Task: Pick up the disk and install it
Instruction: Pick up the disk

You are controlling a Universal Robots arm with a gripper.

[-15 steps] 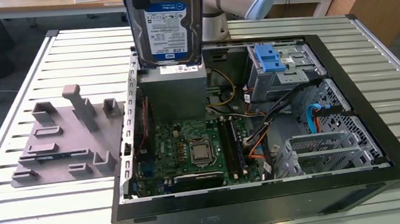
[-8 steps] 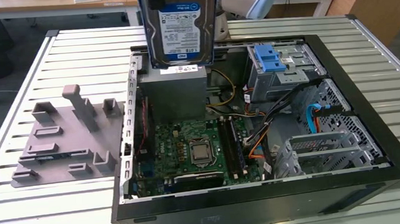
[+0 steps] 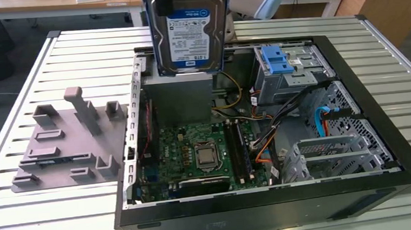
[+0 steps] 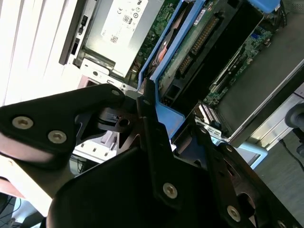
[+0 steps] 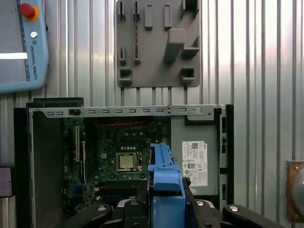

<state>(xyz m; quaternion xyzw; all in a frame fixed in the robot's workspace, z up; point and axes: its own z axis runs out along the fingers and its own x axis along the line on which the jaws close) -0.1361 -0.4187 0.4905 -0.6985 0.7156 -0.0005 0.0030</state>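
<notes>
While upright, the disk (image 3: 189, 32) in the gripper (image 5: 166, 209), above the open case (image 3: 270, 214).

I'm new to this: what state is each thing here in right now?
computer case: lying flat, side open.
disk: upright, held above the computer case, not installed.
gripper: shut on the disk.
grey holder plate: beside the computer case, a memory stick in one pair of slots, the others empty.
</notes>
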